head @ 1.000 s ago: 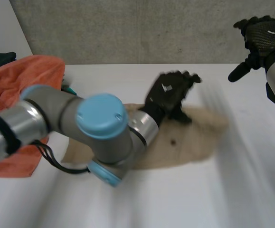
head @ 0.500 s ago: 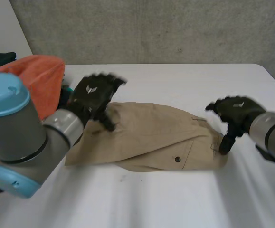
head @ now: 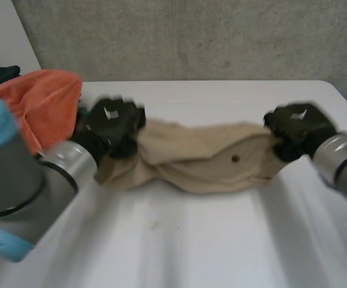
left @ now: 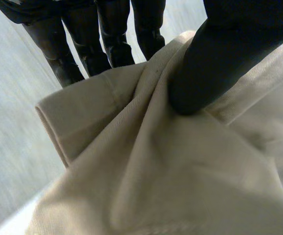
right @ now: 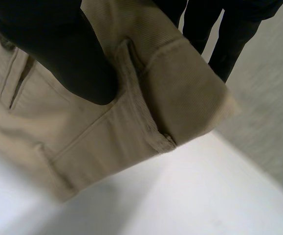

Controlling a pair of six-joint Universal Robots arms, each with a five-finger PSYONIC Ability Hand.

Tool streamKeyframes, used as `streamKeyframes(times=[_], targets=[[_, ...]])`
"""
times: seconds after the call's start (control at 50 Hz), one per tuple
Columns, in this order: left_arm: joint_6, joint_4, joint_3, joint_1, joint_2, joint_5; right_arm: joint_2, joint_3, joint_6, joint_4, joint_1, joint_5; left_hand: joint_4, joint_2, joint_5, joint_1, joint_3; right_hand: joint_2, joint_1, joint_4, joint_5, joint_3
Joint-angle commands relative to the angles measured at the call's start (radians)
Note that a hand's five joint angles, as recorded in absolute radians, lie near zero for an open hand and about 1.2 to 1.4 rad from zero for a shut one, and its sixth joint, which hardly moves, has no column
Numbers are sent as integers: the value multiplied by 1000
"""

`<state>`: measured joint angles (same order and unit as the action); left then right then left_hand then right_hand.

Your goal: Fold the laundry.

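The left hand (head: 110, 126) and right hand (head: 296, 129) were black, each with a small white mark on its back. Both wrists ended in shiny silver cuffs. The left arm (head: 17, 180) was grey with light-blue caps.

left hand (head: 112, 123), right hand (head: 296, 129), both pinching cloth (head: 203, 157)

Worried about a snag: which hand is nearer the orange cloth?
Left. The left hand pinches the garment at the end beside the orange cloth; the right hand pinches the far end.

Tan garment (head: 203, 159), orange cloth (head: 44, 102), white table (head: 191, 240)
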<state>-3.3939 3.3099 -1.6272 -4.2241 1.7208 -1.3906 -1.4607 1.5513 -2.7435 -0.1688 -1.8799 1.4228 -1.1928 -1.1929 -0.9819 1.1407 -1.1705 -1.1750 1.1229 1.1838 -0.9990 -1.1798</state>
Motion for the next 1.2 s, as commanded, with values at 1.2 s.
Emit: streamKeyframes(times=[1.2], targets=[[12, -96, -142, 36, 233, -62, 191, 170, 137, 140, 36, -87, 724, 724, 688, -672, 702, 161, -108, -169, 159, 165]])
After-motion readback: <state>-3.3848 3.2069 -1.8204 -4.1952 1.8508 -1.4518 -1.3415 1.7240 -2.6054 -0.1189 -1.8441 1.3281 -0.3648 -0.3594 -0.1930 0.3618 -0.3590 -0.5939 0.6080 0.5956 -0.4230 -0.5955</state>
